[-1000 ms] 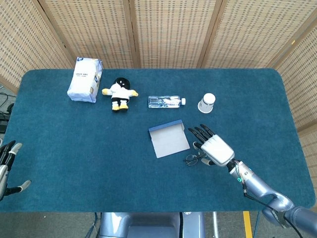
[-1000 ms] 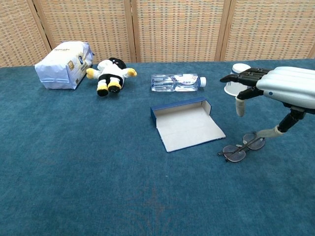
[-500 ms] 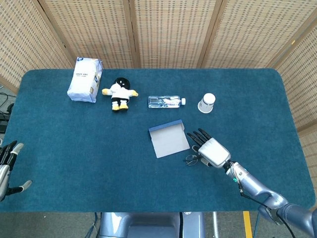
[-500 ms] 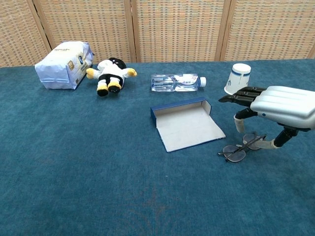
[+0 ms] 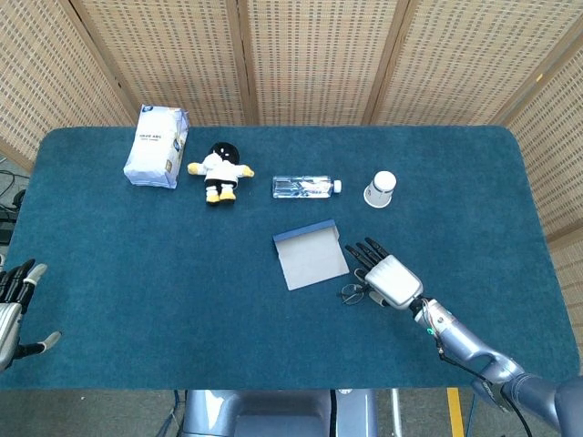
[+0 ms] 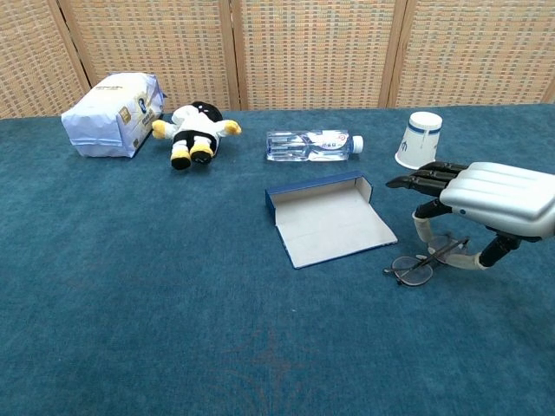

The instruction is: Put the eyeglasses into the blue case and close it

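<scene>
The eyeglasses (image 5: 352,292) (image 6: 414,268) lie folded on the blue cloth, just right of the open blue case (image 5: 310,258) (image 6: 334,224). The case lies flat with its pale inside facing up and nothing in it. My right hand (image 5: 387,278) (image 6: 490,198) hangs low over the right part of the glasses, palm down and fingers stretched toward the case. Its thumb (image 6: 422,228) points down beside the frame. The hand holds nothing. My left hand (image 5: 13,308) hovers with its fingers apart at the table's left edge, seen only in the head view.
Along the far side of the table lie a white packet (image 5: 157,146) (image 6: 113,104), a small plush toy (image 5: 219,171) (image 6: 195,130), a water bottle (image 5: 305,187) (image 6: 312,144) on its side and an upside-down paper cup (image 5: 380,189) (image 6: 419,139).
My right hand has come down over the glasses and shifted slightly toward me. The glasses and the case have not moved.
</scene>
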### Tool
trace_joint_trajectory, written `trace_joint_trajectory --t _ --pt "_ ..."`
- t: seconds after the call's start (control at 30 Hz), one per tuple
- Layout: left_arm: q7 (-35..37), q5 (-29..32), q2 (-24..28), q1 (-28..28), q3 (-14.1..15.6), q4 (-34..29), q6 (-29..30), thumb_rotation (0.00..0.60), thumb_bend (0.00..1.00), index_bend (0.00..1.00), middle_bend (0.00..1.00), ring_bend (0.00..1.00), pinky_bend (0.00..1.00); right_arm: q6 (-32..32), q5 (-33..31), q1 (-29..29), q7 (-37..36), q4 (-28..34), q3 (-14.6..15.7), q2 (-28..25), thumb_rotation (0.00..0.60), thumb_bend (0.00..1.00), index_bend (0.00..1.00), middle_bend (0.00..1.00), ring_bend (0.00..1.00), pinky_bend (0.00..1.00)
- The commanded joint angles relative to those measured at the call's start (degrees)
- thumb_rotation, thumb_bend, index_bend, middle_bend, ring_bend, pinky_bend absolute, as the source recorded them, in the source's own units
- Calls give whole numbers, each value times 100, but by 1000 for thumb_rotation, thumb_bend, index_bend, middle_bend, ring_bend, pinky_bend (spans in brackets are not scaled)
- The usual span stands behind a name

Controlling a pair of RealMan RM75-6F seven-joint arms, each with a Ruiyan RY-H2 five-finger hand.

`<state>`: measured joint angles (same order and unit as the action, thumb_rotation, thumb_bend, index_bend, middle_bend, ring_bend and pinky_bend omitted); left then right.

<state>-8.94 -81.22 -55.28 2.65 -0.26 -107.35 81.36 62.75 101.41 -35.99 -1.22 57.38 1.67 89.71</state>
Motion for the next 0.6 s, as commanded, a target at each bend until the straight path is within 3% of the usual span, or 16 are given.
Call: trace_joint_trajectory --t 0.03,0.6 --pt "7 0 3 1 -3 -4 6 600 124 0 0 0 0 6 -1 -4 6 -79 41 47 600 382 446 13 0 24" --pt "140 -32 38 -4 16 28 26 600 124 0 0 0 0 20 -105 -57 -73 -453 127 317 600 390 463 28 0 33"
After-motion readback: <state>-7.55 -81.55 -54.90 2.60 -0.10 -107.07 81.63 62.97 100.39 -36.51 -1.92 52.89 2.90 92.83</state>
